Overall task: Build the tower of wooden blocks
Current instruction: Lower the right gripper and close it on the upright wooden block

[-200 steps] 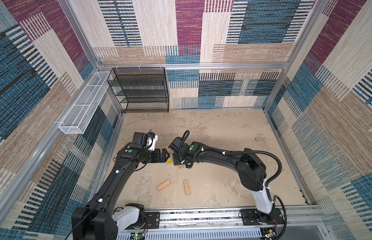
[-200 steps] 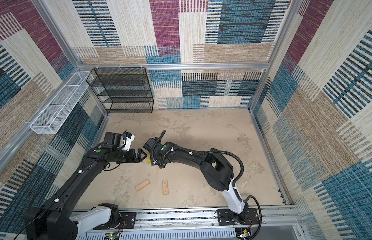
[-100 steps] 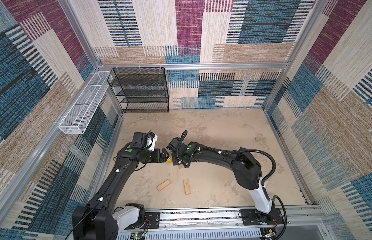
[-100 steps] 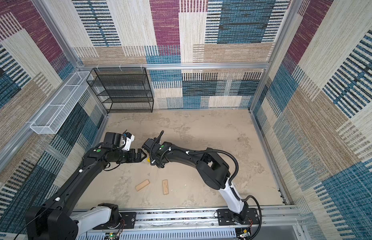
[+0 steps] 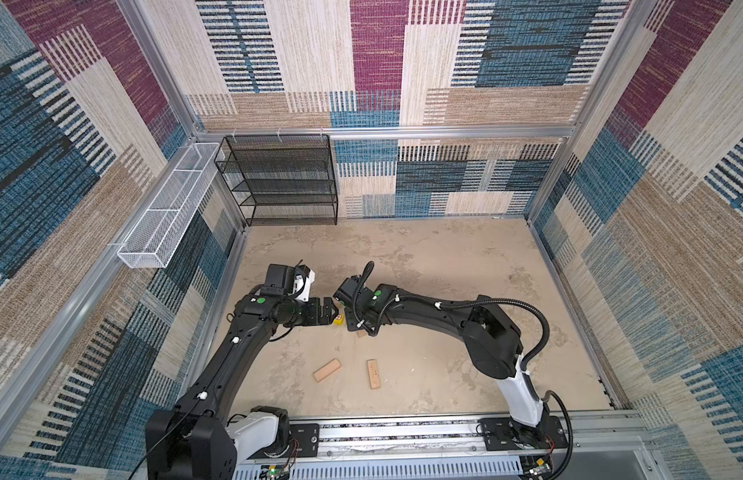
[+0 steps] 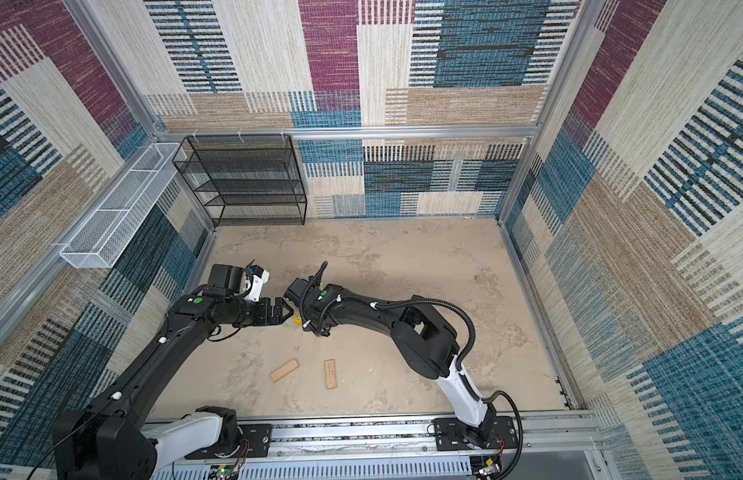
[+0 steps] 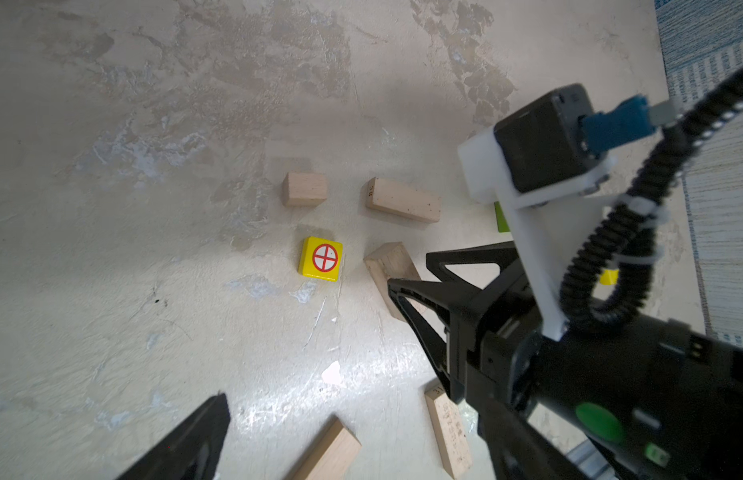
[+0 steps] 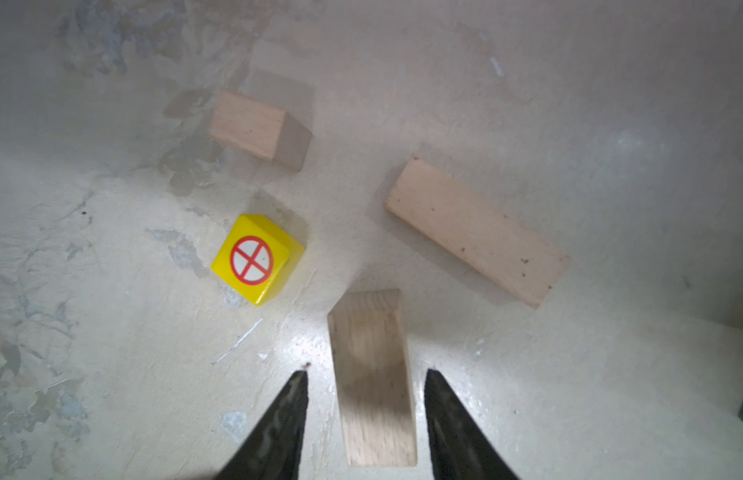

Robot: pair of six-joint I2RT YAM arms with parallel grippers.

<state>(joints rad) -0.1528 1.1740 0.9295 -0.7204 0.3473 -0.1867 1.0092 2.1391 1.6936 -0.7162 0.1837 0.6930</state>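
The wood block tower is out of view; the wood blocks lie singly on the floor. My right gripper [image 8: 365, 372] is open and straddles a tan brick [image 8: 371, 374], with a gap on each side. Past its tip sit a red-marked yellow cube [image 8: 253, 259], a small tan cube [image 8: 257, 129] and a second tan brick [image 8: 477, 230]. In both top views the yellow cube [image 5: 339, 319] [image 6: 297, 320] lies between the two wrists. My left gripper [image 5: 330, 311] hovers wide open and empty, just left of that cube. Both of its fingers [image 7: 186, 440] show in the left wrist view.
Two more tan bricks [image 5: 327, 370] [image 5: 374, 374] lie nearer the front rail. A green block [image 7: 501, 216] and a yellow piece [image 7: 608, 276] peek from behind the right wrist. A black wire shelf [image 5: 278, 178] stands at the back left and a white wire basket [image 5: 166, 212] hangs on the left wall.
The right arm's elbow has shifted slightly left and its wrist has edged toward the left gripper. The left arm has stayed still.
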